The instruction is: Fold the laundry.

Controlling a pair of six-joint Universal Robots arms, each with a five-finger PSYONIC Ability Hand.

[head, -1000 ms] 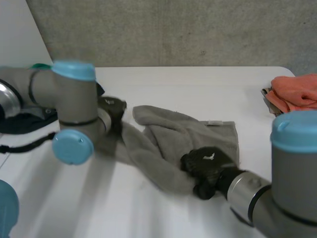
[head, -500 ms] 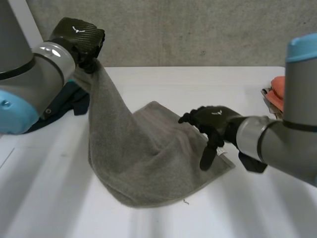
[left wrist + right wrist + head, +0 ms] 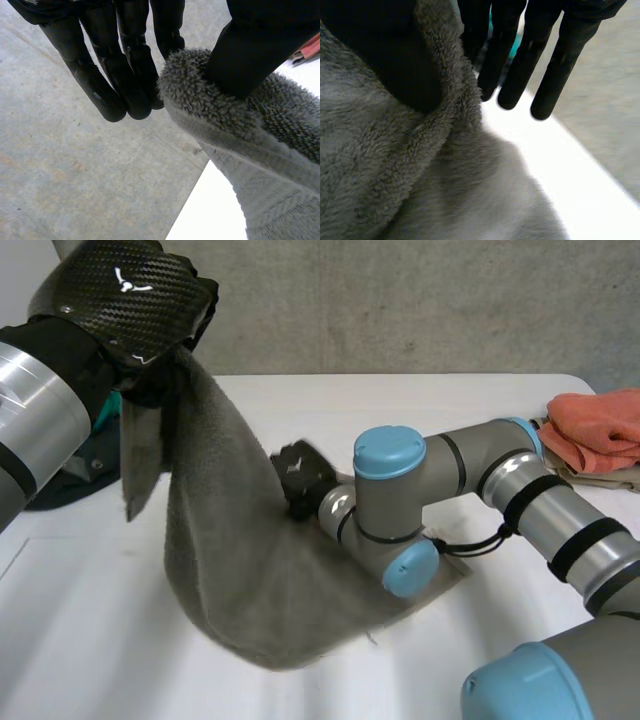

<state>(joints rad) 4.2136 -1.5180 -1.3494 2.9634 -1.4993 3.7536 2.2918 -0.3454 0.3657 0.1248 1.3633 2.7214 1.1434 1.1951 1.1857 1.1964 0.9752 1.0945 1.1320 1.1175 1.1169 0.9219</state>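
a grey terry towel (image 3: 250, 580) is held up by one corner above the white table (image 3: 420, 405).
that corner is pinched between the thumb and straight fingers of the left hand (image 3: 130, 300); a lower fold lies loosely between those of the right hand (image 3: 298, 475), and the rest is draped on the table.
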